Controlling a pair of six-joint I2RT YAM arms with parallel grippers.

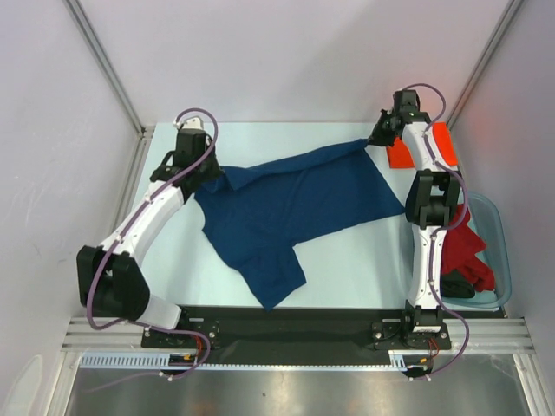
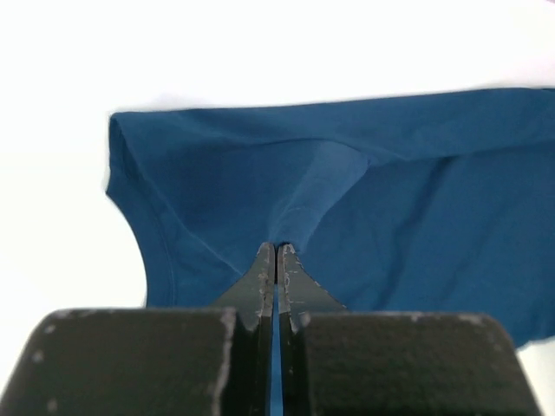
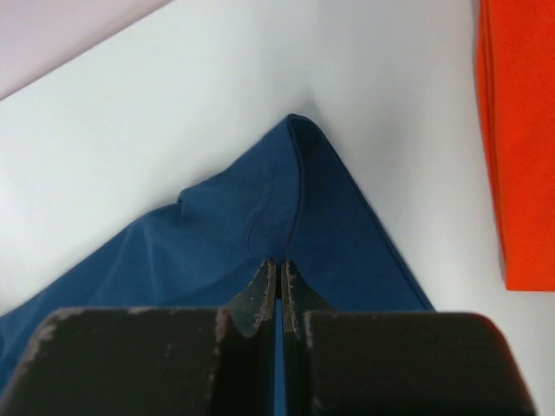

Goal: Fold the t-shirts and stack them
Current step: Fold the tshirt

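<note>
A navy blue t-shirt (image 1: 295,208) lies stretched across the table between both arms. My left gripper (image 1: 201,170) is shut on its left end; in the left wrist view the gripper (image 2: 277,250) pinches a raised fold of the blue t-shirt (image 2: 390,217). My right gripper (image 1: 379,137) is shut on the far right corner; the right wrist view shows that gripper (image 3: 277,263) clamping the blue t-shirt (image 3: 286,208) near its pointed tip. A folded orange t-shirt (image 1: 444,143) lies at the back right, partly behind the right arm, its edge (image 3: 519,139) beside the held corner.
A clear bluish plastic tub (image 1: 498,260) stands at the right edge with a red t-shirt (image 1: 464,247) and a dark one (image 1: 457,284) in it. Metal frame posts and white walls enclose the table. The black base rail (image 1: 295,325) runs along the near edge.
</note>
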